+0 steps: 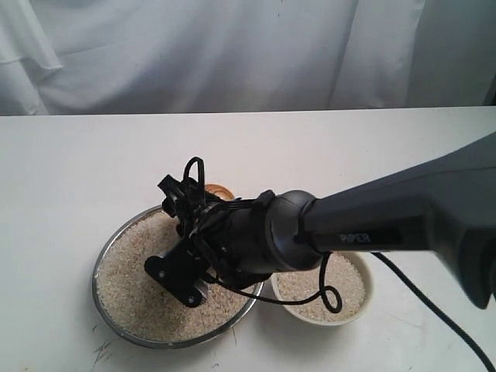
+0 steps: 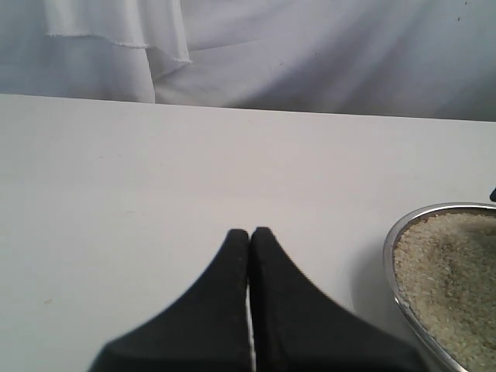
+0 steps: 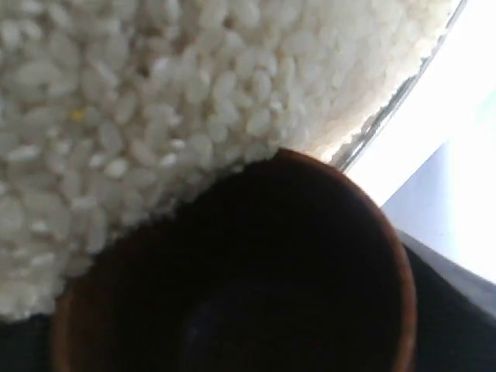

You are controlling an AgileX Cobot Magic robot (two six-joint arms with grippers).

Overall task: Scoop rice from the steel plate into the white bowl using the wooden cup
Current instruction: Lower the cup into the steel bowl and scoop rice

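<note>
The steel plate [image 1: 96, 280] sits near the table's front, filled with rice [image 1: 136, 291]. My right gripper [image 1: 203, 203] reaches across over the plate, shut on the wooden cup [image 1: 218, 191], of which only a brown edge shows behind the fingers. In the right wrist view the cup [image 3: 256, 294] lies tilted, its dark inside empty, its rim pressed against the rice [image 3: 155, 101] close to the plate's rim [image 3: 395, 101]. The white bowl [image 1: 366, 298] stands to the right of the plate, holding some rice. My left gripper [image 2: 249, 232] is shut and empty above bare table beside the plate [image 2: 390, 248].
A black cable [image 1: 434, 310] trails from the right arm across the table past the bowl. White cloth hangs behind the table's far edge. The right arm's body covers the gap between plate and bowl.
</note>
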